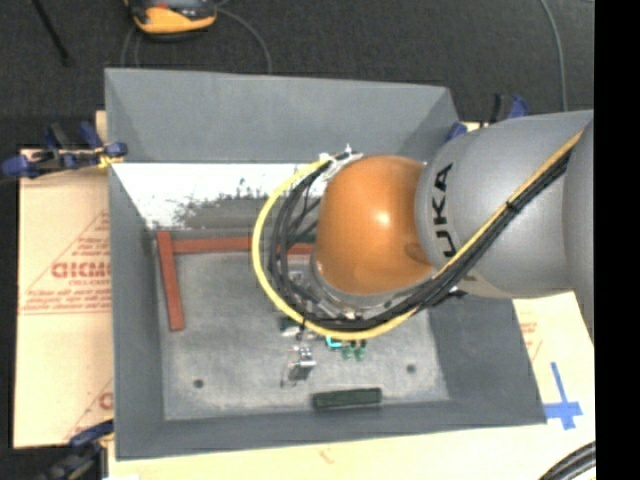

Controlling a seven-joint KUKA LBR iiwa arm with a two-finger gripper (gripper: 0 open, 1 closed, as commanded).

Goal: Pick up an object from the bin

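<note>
Dark oblong block is lying flat on the floor of the grey metal bin, close to its near wall. Camera view: the gripper is hanging just up and left of the block, apart from it. Whether it is released or clenched cannot be told. A reddish-brown L-shaped bar is lying well apart, at left.
</note>
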